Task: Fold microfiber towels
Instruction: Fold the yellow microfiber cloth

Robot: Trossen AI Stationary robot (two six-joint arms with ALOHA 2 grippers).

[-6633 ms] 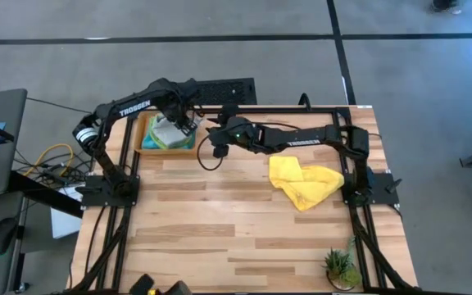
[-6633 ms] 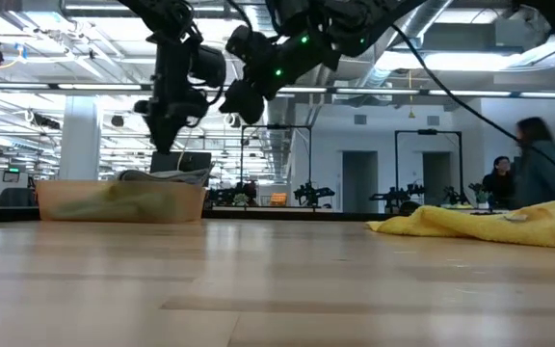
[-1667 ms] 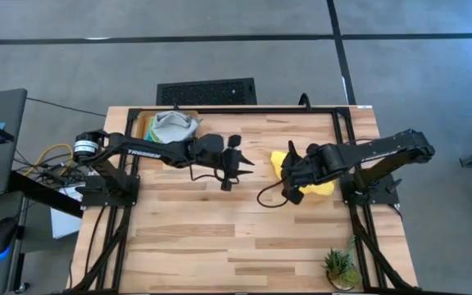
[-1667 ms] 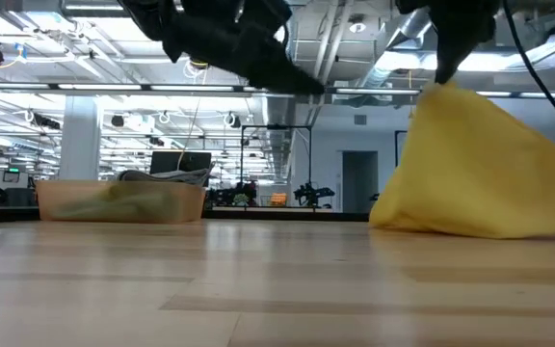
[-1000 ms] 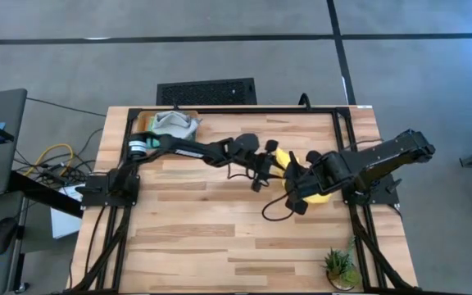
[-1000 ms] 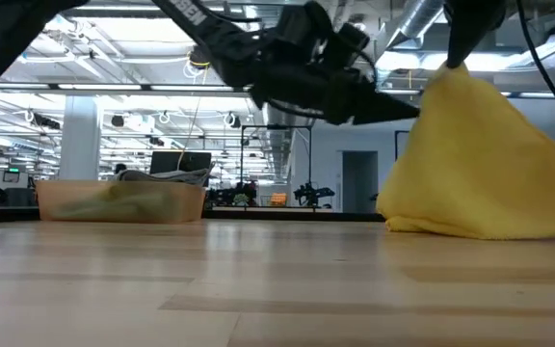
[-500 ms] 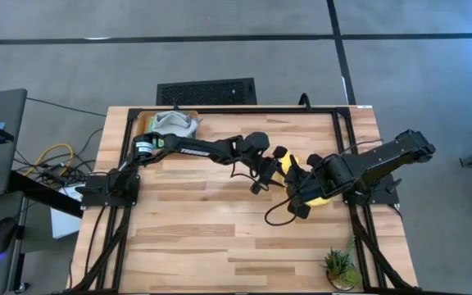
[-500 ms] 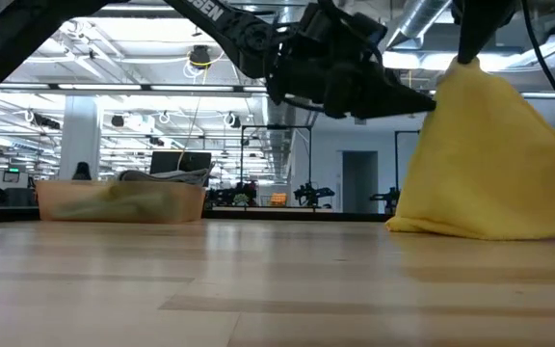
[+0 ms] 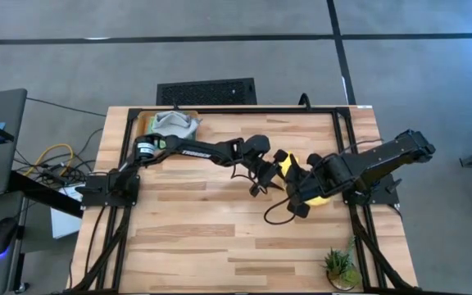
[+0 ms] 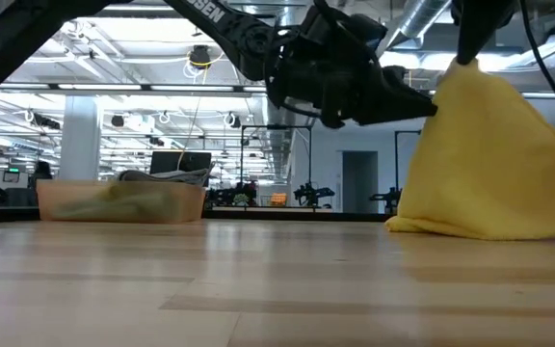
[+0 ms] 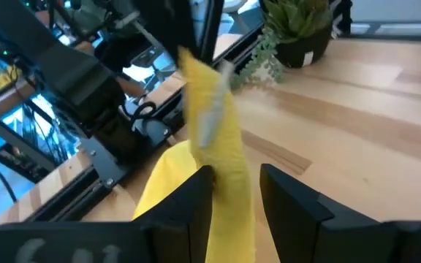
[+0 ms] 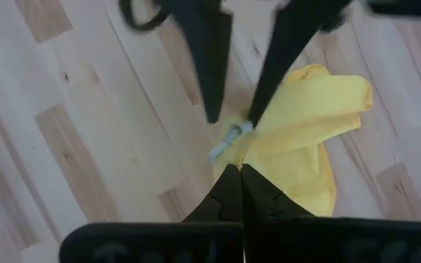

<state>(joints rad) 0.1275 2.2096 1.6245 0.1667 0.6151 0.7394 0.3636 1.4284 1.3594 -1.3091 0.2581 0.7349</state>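
At the upper left of the high view, a shallow bin [image 9: 167, 129] is sitting at the counter's [image 9: 220, 238] back edge, holding a grey towel [image 9: 173, 124] on top of other cloths; in the low view it is showing at the left [image 10: 123, 200], well apart from the work.

From there the left arm is stretching across toward frame centre. Its left end effector [image 9: 274, 166] is hanging just beside the yellow towel [image 9: 314, 180]. In the left wrist view its fingers [image 11: 187, 199] are standing apart, one on each side of a raised edge of the yellow cloth [image 11: 214, 146], not closed on it.

Right of centre, the right end effector [image 9: 299, 189] is clamped together on the towel's top. The right wrist view is showing its fingers [image 12: 229, 191] pinched on a corner, near a small white label [image 12: 226, 141]. In the low view the towel [image 10: 489, 154] is hanging like a tent at the right of the frame, its peak lifted and its lower folds resting on the counter.

The cloth looks light, soft and limp. It will probably sag and bunch wherever it is unsupported, and it should not slip much between the fingers. A sensible hold for the left end effector would be a second corner or hem along the same edge as the pinched corner, so the towel can be spread flat before folding. Folding itself seems not yet begun.

At the lower right of the high view, a small potted plant [image 9: 339, 268] is standing clear.
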